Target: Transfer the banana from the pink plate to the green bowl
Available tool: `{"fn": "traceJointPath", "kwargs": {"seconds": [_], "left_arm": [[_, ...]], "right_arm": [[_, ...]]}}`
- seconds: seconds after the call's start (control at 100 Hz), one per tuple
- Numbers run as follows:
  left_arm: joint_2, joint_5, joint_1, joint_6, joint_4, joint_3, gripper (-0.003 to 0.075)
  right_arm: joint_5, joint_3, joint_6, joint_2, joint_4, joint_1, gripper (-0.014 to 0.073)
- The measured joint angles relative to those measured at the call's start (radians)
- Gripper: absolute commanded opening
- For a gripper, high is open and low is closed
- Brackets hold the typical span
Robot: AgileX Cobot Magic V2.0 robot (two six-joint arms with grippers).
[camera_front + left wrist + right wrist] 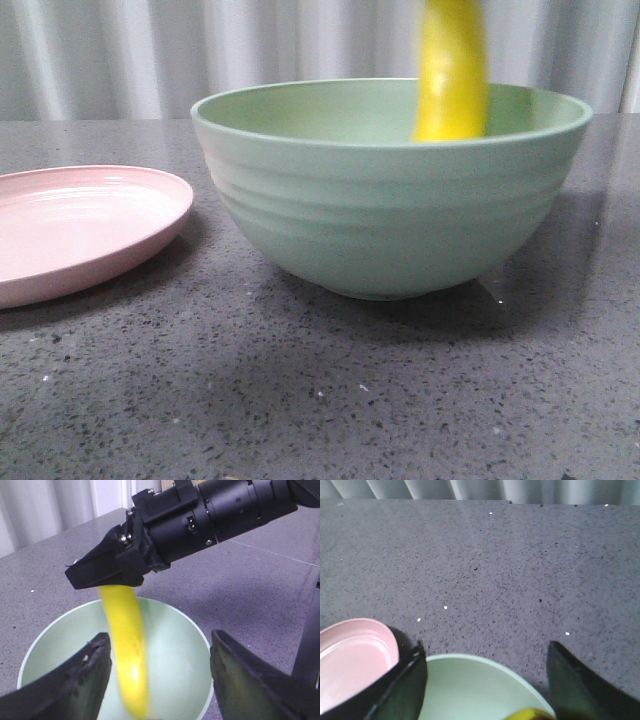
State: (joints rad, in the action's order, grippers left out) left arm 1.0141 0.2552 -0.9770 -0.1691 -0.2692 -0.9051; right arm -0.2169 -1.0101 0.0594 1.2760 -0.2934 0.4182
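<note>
The yellow banana (pixel 452 70) hangs upright and motion-blurred over the right part of the mint-green bowl (pixel 380 220), its lower end below the rim. In the left wrist view the banana (pixel 129 645) stretches down from under my right gripper (pixel 107 567) into the bowl (pixel 180 655). In the right wrist view my right gripper (pixel 486 649) has its fingers wide apart above the bowl (pixel 470 690), with the banana's top (pixel 530 714) at the picture's edge. My left gripper (pixel 159 636) is open and empty above the bowl. The pink plate (pixel 80 225) lies empty left of the bowl.
The bowl and plate stand on a dark grey speckled tabletop (pixel 300 400). A pale curtain (pixel 100 50) hangs behind the table. The plate (pixel 350 660) also shows beside the bowl in the right wrist view.
</note>
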Motion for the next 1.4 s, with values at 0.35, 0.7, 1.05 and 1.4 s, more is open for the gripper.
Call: {"fn": "traceJointPath", "kwargs": {"seconds": [0.35,0.7,1.05,1.4], "left_arm": [[0.0,-0.013,0.0,0.0,0.0,0.0,0.0307],[-0.074,-0.064,0.0,0.0,0.019,0.032,-0.002],[-0.318,-0.137,0.0,0.0,0.021,0.234,-0.002],[-0.657,-0.263,0.0,0.0,0.022,0.549,-0.002]], "right_arm": [[-0.006,0.0,0.0,-0.039,0.031,-0.001,0.0325],[-0.227,0.004,0.0,-0.202,0.099,-0.001,-0.0065],[-0.097,0.239,0.0,-0.474,0.177,-0.001,-0.0065],[0.192,0.605,0.002,-0.823,0.279,-0.001,-0.0065]]}}
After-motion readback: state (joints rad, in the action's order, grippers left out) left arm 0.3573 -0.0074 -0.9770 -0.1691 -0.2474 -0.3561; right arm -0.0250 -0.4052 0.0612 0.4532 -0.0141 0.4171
